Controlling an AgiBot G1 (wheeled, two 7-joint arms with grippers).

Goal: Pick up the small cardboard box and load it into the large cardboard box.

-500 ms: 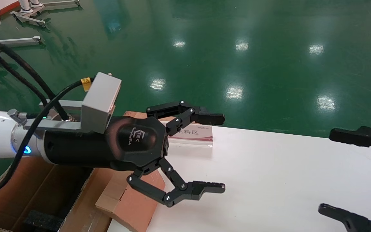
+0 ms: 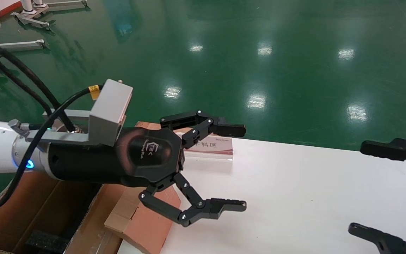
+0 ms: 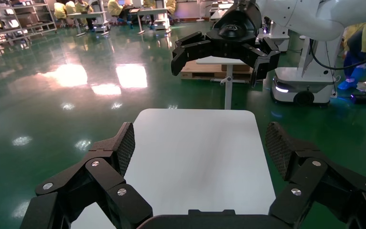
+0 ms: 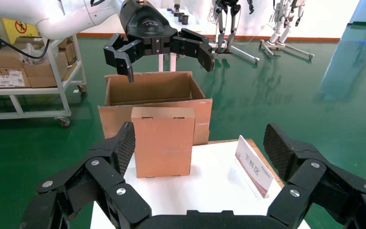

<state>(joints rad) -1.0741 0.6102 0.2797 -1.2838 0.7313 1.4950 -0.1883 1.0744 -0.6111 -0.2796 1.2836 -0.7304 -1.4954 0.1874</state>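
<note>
Green shop floor all round, white table [image 2: 294, 197] in front. Large cardboard box [image 4: 155, 102] sits off the table's left end, flaps up, nothing loaded that shows. Small cardboard box [image 4: 162, 141] stands upright on the table edge just beside it, ungrasped. Left gripper [image 2: 236, 167] hovers above the small box, jaws spread wide, holding nothing. Right gripper [image 4: 200, 157] parked at the far right, also spread and empty. Judged: task at start; grasp, lift and loading all left.
</note>
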